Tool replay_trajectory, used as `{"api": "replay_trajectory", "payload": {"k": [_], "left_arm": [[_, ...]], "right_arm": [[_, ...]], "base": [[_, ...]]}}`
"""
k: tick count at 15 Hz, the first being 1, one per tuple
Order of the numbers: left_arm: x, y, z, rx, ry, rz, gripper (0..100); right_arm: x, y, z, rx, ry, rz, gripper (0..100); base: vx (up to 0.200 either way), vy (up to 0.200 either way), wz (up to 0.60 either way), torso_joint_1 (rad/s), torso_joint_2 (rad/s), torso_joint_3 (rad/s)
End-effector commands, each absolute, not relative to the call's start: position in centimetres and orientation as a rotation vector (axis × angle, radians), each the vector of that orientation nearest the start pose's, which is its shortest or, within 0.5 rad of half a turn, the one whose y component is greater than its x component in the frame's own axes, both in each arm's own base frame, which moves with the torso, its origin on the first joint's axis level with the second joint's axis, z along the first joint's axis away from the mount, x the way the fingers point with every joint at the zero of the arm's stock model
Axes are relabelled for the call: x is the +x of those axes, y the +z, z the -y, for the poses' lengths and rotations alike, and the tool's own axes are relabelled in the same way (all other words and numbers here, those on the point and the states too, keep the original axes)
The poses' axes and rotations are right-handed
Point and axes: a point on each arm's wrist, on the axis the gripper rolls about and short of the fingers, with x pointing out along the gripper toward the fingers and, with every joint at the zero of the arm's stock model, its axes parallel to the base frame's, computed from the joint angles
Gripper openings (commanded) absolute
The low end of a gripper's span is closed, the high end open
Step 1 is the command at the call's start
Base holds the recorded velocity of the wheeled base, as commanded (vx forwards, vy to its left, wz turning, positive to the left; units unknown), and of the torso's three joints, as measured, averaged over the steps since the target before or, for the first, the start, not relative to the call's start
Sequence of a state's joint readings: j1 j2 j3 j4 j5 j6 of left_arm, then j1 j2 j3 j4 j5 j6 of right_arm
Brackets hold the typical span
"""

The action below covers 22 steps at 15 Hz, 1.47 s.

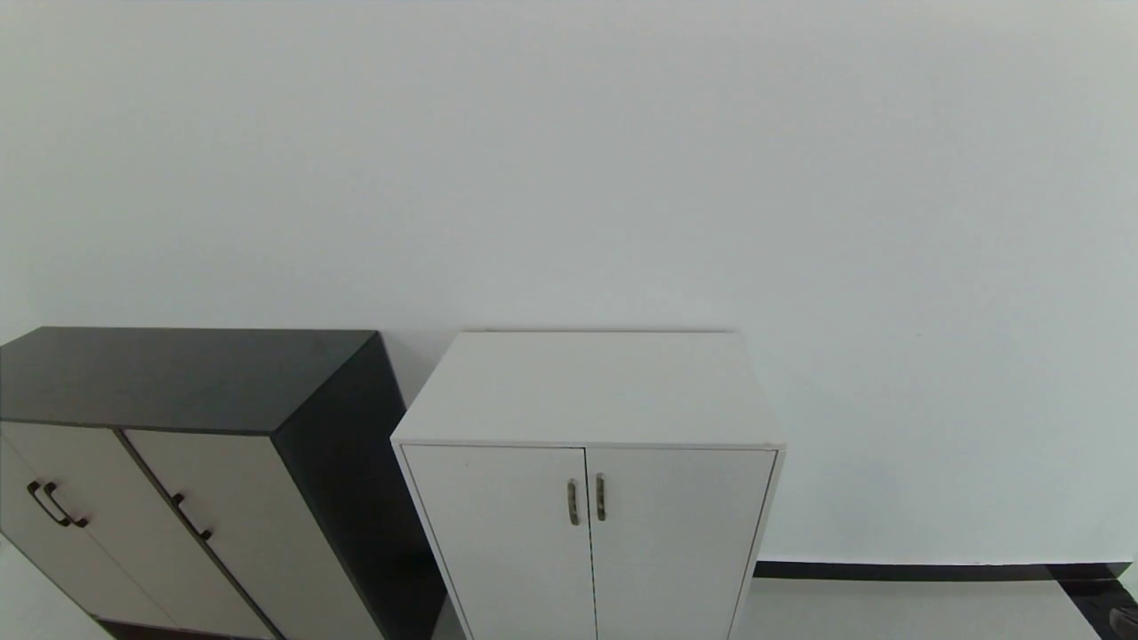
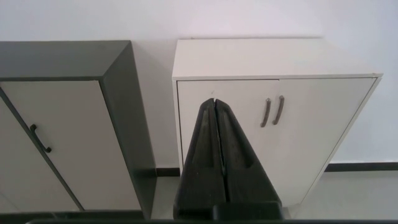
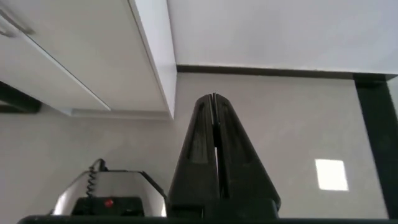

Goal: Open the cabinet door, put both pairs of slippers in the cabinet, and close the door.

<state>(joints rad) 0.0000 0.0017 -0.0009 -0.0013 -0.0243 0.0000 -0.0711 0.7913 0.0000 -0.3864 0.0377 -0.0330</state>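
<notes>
Standing shut: white two-door cabinet [image 1: 587,533], black cream-doored cabinet [image 1: 222,427] just beside it.
Left tool [image 2: 215,102] and right tool [image 3: 213,97] pinched closed, holding nothing.

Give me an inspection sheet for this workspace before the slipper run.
Surface: light floor, smooth.
Job's things: white cabinet, both doors shut, two handles side by side at the middle.
Clutter: dark thing at the floor's right edge, cut off, cannot identify.
Hands: left hand shut, facing the white cabinet, apart from it; right hand shut, over the floor.
Cables: coiled black cord near the floor.
Surroundings: white wall, dark skirting, dark cabinet left of the white one.
</notes>
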Motion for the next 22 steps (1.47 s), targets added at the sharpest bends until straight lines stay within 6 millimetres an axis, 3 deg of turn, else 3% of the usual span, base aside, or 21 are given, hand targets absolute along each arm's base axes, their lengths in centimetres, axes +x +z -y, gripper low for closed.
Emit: {"api": "replay_trajectory", "payload": {"k": [1, 5, 8, 15, 22], "left_arm": [[-2.3, 7.6, 0.1, 0.000, -0.025, 0.000, 0], [-2.3, 7.6, 0.1, 0.000, -0.025, 0.000, 0], [-2.3, 7.6, 0.1, -0.002, -0.023, 0.002, 0], [-2.3, 7.6, 0.1, 0.000, -0.025, 0.000, 0], [-2.3, 7.6, 0.1, 0.000, -0.023, 0.000, 0]], "right_arm": [[0.5, 9.3, -0.1, 0.047, -0.021, -0.169, 0], [-1.6, 8.2, -0.3, 0.040, -0.017, -0.088, 0], [-1.5, 7.7, 0.0, -0.002, -0.118, -0.100, 0], [-2.3, 7.5, 0.0, -0.014, 0.011, -0.006, 0], [-2.3, 7.6, 0.1, -0.009, -0.046, -0.002, 0]], "base": [[0.000, 0.000, 0.00, 0.000, 0.00, 0.000], [0.000, 0.000, 0.00, 0.000, 0.00, 0.000], [0.000, 0.000, 0.00, 0.000, 0.00, 0.000], [0.000, 0.000, 0.00, 0.000, 0.00, 0.000], [0.000, 0.000, 0.00, 0.000, 0.00, 0.000]]}}
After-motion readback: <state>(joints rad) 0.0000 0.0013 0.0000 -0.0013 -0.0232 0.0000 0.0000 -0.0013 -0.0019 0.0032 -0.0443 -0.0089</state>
